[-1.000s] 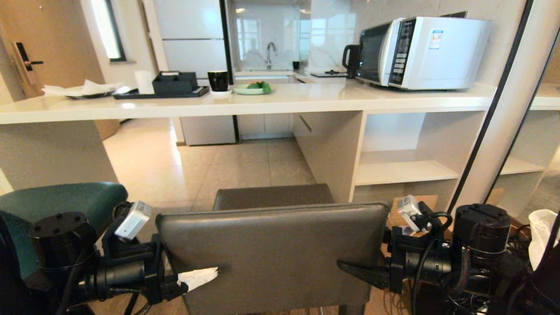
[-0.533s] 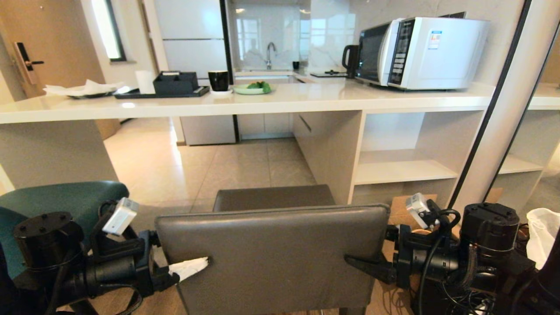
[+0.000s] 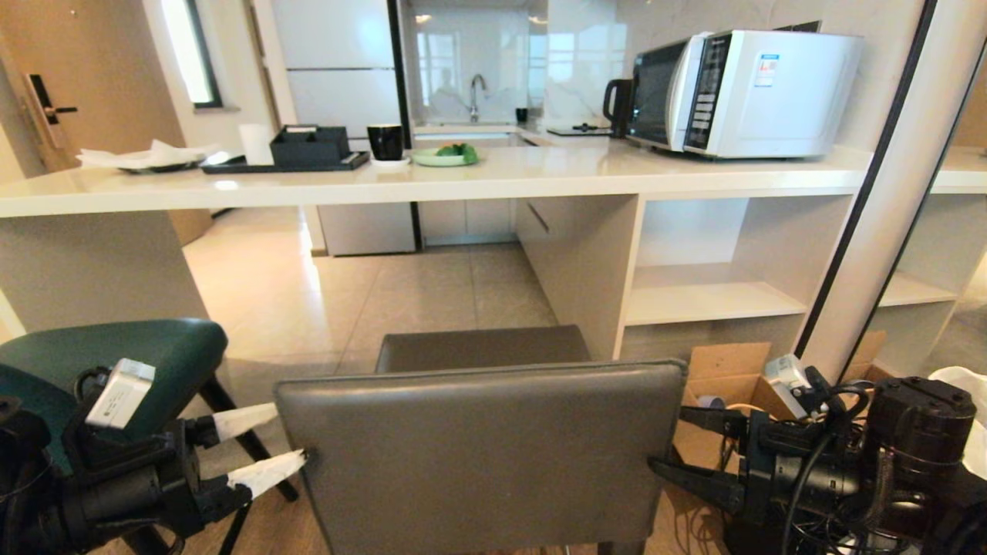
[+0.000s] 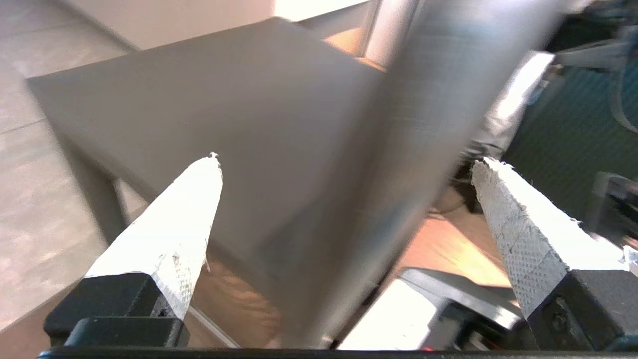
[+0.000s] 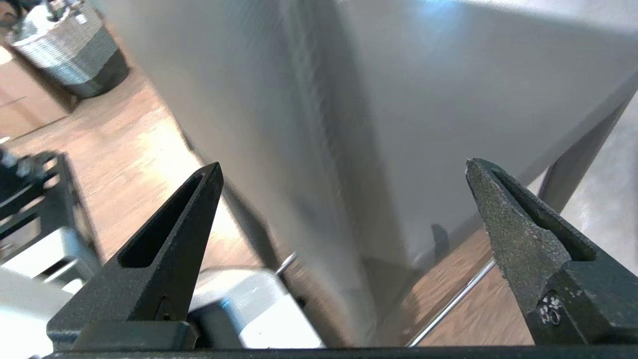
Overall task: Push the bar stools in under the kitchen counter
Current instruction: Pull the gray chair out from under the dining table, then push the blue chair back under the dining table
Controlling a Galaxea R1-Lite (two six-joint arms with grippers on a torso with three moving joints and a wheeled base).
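Your left claw (image 3: 258, 447) and right claw (image 3: 686, 455) both stand wide open, empty, beside the edges of the grey leather square-backed stool (image 3: 478, 455), facing the off-white counter (image 3: 493, 181).

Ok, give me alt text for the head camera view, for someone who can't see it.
A grey stool stands with its square back to the camera, short of the kitchen counter, with the open left gripper and open right gripper at either edge of the back. A teal stool sits to its left; a microwave stands on the counter.
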